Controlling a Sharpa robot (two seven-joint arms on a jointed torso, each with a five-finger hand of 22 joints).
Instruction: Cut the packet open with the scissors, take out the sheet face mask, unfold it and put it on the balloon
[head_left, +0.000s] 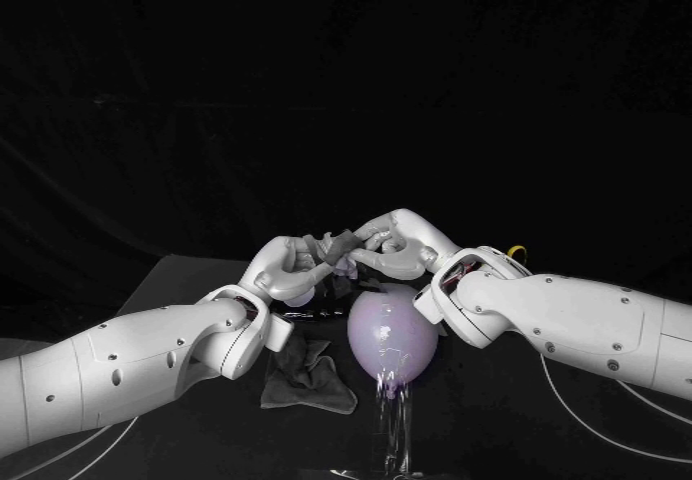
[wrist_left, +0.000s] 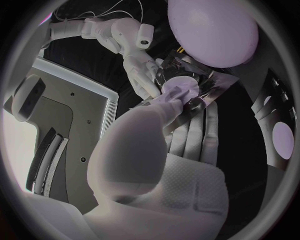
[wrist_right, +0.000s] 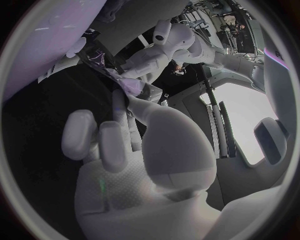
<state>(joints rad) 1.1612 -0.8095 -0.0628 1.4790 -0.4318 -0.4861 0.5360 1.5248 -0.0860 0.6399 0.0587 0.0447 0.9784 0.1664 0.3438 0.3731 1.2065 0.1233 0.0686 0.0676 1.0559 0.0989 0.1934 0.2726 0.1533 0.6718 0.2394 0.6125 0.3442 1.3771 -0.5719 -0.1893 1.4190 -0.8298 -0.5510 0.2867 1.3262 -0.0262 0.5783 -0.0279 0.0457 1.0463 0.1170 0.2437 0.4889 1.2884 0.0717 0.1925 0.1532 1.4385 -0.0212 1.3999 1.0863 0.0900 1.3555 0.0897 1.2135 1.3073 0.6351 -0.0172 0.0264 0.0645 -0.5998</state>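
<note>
A pale purple balloon (head_left: 392, 340) stands on a clear stand (head_left: 395, 425) at the table's middle. Just above and behind it my two hands meet. My left hand (head_left: 289, 265) grips the shiny foil packet (wrist_left: 203, 80) between thumb and fingers. My right hand (head_left: 392, 245) reaches in from the other side and pinches a pale folded piece, seemingly the sheet mask (wrist_right: 131, 87), at the packet's (wrist_right: 94, 55) edge. In the left wrist view the balloon (wrist_left: 212, 32) is close behind the packet and the right hand (wrist_left: 140, 65). How far the mask is out of the packet is hidden by the fingers.
A crumpled dark grey cloth (head_left: 307, 375) lies on the black table left of the stand. A small yellow loop (head_left: 515, 251) shows behind my right wrist.
</note>
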